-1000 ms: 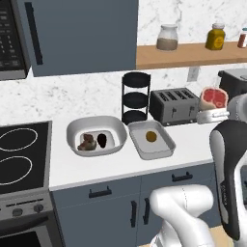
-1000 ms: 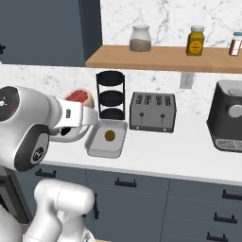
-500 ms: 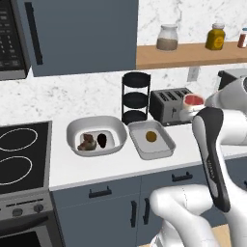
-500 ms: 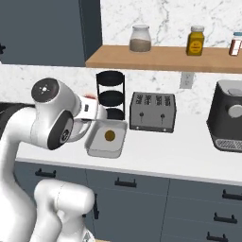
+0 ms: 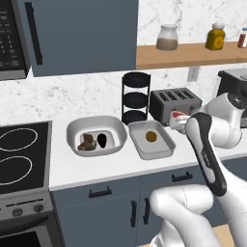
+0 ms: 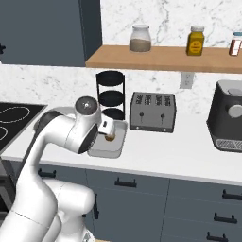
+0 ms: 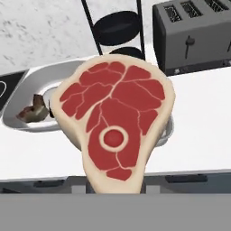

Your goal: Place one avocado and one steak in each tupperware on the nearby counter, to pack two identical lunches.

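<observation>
The gripper (image 5: 177, 118) is closed on the steak (image 7: 115, 118) and holds it upright above the counter (image 5: 96, 166), just right of the square tupperware (image 5: 150, 141), which has an avocado (image 5: 151, 136) but no steak. The round tupperware (image 5: 95, 135) to the left seems already packed.
</observation>
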Motion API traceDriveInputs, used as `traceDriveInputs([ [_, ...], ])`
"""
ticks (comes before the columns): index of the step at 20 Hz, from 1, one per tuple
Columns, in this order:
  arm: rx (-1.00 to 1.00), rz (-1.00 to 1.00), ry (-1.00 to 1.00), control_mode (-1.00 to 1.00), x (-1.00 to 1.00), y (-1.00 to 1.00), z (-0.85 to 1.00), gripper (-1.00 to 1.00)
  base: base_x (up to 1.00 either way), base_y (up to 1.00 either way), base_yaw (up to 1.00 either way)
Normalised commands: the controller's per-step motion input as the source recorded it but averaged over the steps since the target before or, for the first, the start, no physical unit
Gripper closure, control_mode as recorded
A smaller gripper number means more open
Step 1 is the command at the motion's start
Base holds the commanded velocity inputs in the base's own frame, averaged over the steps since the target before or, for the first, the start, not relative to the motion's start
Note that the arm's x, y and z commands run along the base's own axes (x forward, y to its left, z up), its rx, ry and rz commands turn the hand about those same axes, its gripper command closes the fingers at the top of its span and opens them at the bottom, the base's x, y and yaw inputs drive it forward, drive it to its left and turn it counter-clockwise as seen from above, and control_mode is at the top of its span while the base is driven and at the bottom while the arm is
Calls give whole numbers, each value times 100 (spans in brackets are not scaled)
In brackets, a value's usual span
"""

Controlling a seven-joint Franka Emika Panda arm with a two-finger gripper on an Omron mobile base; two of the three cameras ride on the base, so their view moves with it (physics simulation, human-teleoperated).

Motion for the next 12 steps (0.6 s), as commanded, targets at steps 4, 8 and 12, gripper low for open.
traceDriveInputs([
  [4, 2, 5, 14, -100, 84, 0, -82, 100, 0, 0, 0],
  [8, -4, 1, 18, -100, 95, 14, -80, 100, 0, 0, 0],
  [12, -10, 0, 12, -100, 97, 19, -64, 100, 0, 0, 0],
])
